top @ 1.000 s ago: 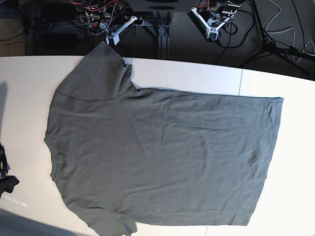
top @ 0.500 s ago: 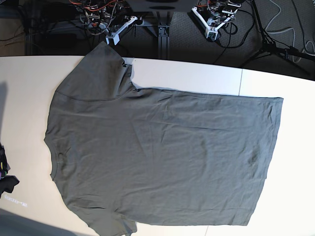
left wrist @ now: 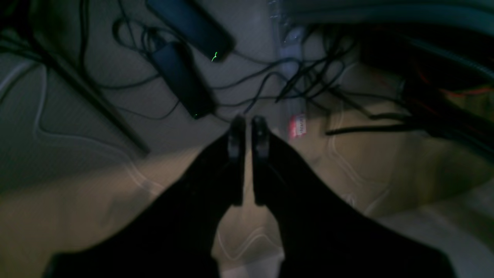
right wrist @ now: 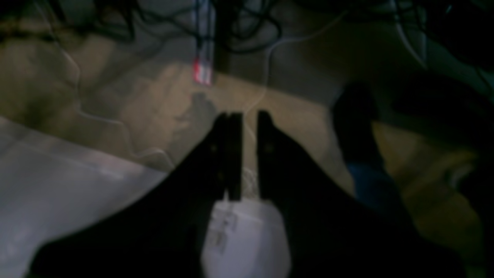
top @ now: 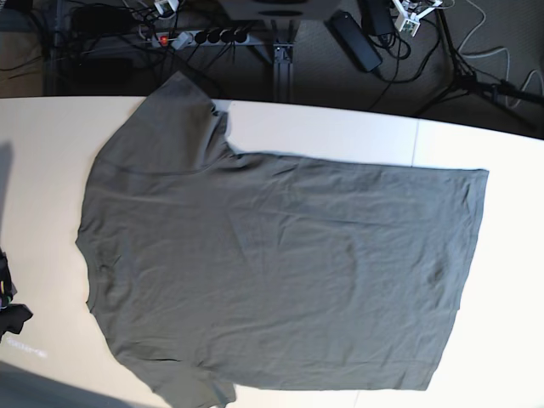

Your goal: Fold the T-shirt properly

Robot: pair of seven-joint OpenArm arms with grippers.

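The dark olive-grey T-shirt (top: pixel 280 263) lies spread flat on the pale table (top: pixel 340 132), collar to the left and hem to the right. One sleeve (top: pixel 178 115) reaches the far table edge and the other (top: pixel 191 387) lies at the near edge. My left gripper (left wrist: pixel 248 131) hangs over the floor and cables behind the table, its fingers almost together and holding nothing. My right gripper (right wrist: pixel 247 123) is also over the floor beyond the table edge, fingers nearly together and empty. Neither touches the shirt, and the shirt is out of both wrist views.
A small bunched black object (top: pixel 10 297) sits at the table's left edge. Behind the table are a power strip (top: pixel 200 36), a black power brick (top: pixel 357 30), cables and a tripod leg (top: pixel 480 81). A seam (top: pixel 415 140) crosses the table on the right.
Both arms have drawn back almost out of the top of the base view, uncovering the power strip and power brick. The T-shirt has not moved.
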